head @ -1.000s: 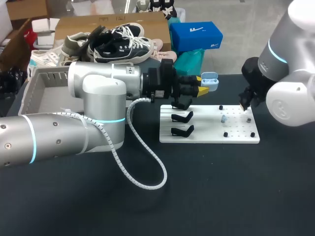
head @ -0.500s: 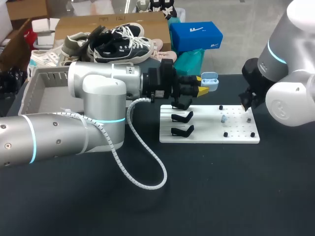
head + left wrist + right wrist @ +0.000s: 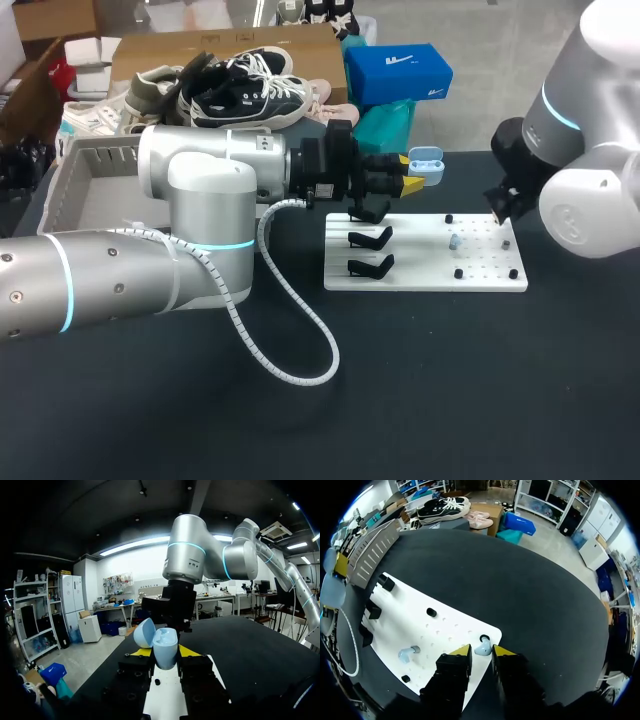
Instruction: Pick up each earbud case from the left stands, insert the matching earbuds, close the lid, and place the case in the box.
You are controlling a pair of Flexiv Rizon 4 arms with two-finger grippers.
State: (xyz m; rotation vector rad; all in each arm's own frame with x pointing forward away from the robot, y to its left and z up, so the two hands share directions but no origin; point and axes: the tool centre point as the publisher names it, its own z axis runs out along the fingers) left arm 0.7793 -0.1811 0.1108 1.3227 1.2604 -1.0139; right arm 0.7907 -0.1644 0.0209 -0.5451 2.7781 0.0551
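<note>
My L claw [image 3: 165, 652] is clamped on the light-blue earbud case [image 3: 165, 644], one yellow tip on each side of its lower body. The case stands upright w/ the lid [image 3: 145, 632] swung open and tipped back to one side; the inside of the body shows pale. In the head view the case hangs in the air just past the far edge of the white board [image 3: 420, 275], close to the top stand, not touching board or table [image 3: 450, 400]. Three black stands [image 3: 370, 238] sit in a column on the board's left part. My R claw [image 3: 482, 651] is down at the board's right corner, right over a light-blue earbud [image 3: 482, 648] that lies next to a small black peg [image 3: 483, 638]. The earbud is at the claw's mouth, but I can't tell if it's gripped or just sitting there on the board. A 2nd earbud [image 3: 406, 654] lies further in on the board, apart from the 1st, w/ more black pegs around it. The grey box [image 3: 75, 195] is at the table's far left, behind my L arm [image 3: 190, 210], well apart from the board.
</note>
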